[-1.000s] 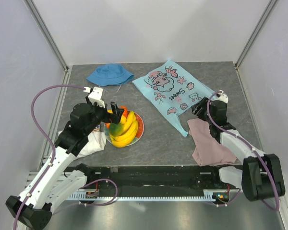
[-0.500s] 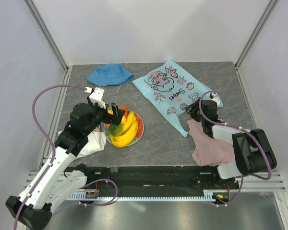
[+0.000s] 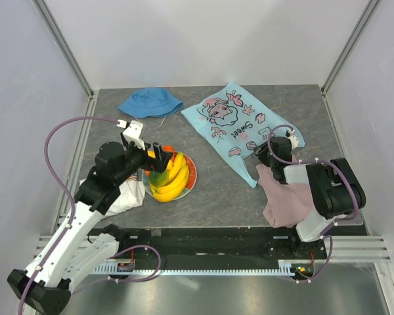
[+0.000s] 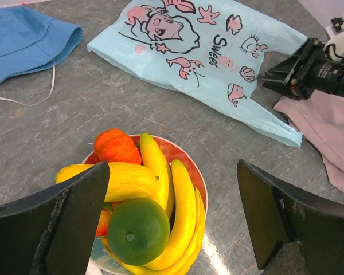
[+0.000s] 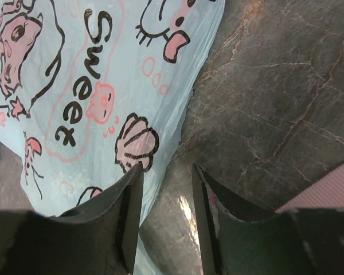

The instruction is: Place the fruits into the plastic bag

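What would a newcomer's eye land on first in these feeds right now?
First, the pile of yellow bananas with a green fruit and an orange-red fruit on the red-rimmed plate, front left, under the wide-open left gripper. Next, the light-blue plastic bag with its pink cartoon girl lies flat at back centre-right. The right gripper is at its near edge, beside a pink cloth.

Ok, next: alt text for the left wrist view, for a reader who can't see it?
The open left claw hovers above a plate of bananas, a green fruit and an orange-red fruit. Beyond, on the table, lie a light-blue printed plastic bag, a blue hat, and a pink cloth beside the right claw.
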Controlling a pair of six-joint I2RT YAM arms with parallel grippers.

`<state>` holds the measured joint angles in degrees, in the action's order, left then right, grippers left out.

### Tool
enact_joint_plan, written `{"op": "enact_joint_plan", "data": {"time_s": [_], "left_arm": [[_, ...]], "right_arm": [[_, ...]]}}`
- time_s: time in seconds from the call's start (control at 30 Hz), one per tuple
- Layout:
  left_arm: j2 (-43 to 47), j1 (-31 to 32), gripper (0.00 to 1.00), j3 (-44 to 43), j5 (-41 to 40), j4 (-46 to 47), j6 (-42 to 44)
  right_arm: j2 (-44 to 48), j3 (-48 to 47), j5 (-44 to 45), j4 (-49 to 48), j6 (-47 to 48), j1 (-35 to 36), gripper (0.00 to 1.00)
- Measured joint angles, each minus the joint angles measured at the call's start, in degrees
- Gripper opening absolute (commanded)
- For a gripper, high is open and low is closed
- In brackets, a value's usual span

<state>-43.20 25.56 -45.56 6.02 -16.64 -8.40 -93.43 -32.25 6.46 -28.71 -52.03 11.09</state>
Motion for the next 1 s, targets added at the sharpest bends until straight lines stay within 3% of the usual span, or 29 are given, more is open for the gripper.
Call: {"op": "enact_joint_plan", "data": {"time_s": [0.3, 0.43, 0.47, 0.57, 0.83, 1.0], "left_arm": [[0.3, 0.0, 0.99, 0.0, 0.2, 0.0, 0.0], [0.3, 0.0, 0.99, 0.0, 0.2, 0.0, 0.0], [0.3, 0.0, 0.99, 0.0, 0.2, 0.0, 0.0], [0.4, 0.0, 0.98, 0.1, 0.2, 0.0, 0.0], [0.5, 0.0, 0.99, 0.6, 0.2, -0.1, 0.0], [0.5, 0.0, 0.99, 0.6, 0.2, -0.4, 0.0]], "right_arm": [[-5.9, -1.6, -0.1, -6.6, -3.3, 0.0, 0.39], [-7.8, -2.4, -0.1, -8.2, -4.2, 0.0, 0.23], [-8.2, -2.4, -0.1, -8.5, -4.3, 0.0, 0.14], [-8.9, -2.4, -0.3, -9.1, -4.5, 0.0, 0.0], [-8.4, -1.2, -2.8, -13.5, -1.3, 0.0, 0.0], [-2.0, -1.2, -5.9, -14.0, 4.0, 0.0, 0.0]]}}
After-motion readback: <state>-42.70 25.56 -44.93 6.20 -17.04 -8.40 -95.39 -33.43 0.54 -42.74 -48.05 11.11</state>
